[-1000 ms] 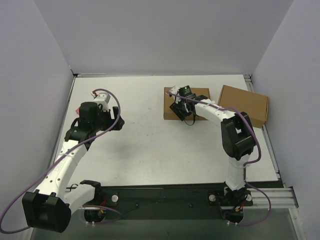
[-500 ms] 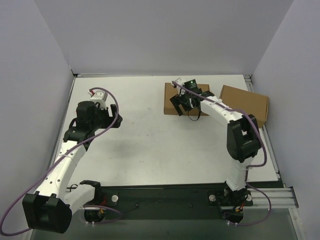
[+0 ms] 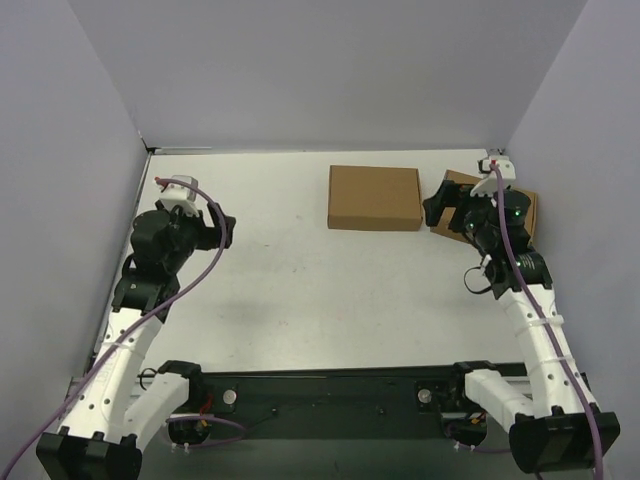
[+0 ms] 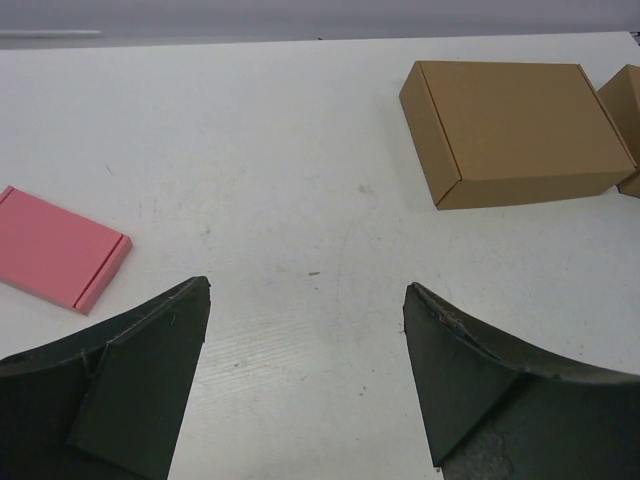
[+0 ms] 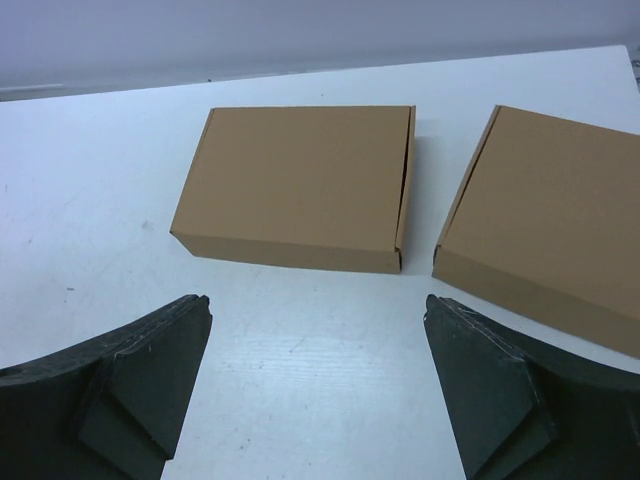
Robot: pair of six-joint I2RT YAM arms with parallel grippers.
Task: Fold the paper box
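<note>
Looking down, we see the plain brown cardboard paper box (image 3: 373, 197) lying closed at the far centre of the white table (image 3: 280, 290) — light, stiff but dentable, we judge, best pinched across a narrow edge — while our left gripper (image 4: 305, 300) and right gripper (image 5: 315, 305) gape wide, empty.

Brown boxes: two, the middle box (image 3: 374, 197) and the right box (image 5: 560, 215). Pink block (image 4: 60, 245): one. Arms: two, a left arm (image 3: 120, 340) and a right arm (image 3: 535, 330). Grippers: two, the left gripper (image 4: 305, 290) and the right gripper (image 5: 315, 300), with two dark fingers (image 4: 130, 390) apiece, four in all. White table (image 3: 300, 300): one.
</note>
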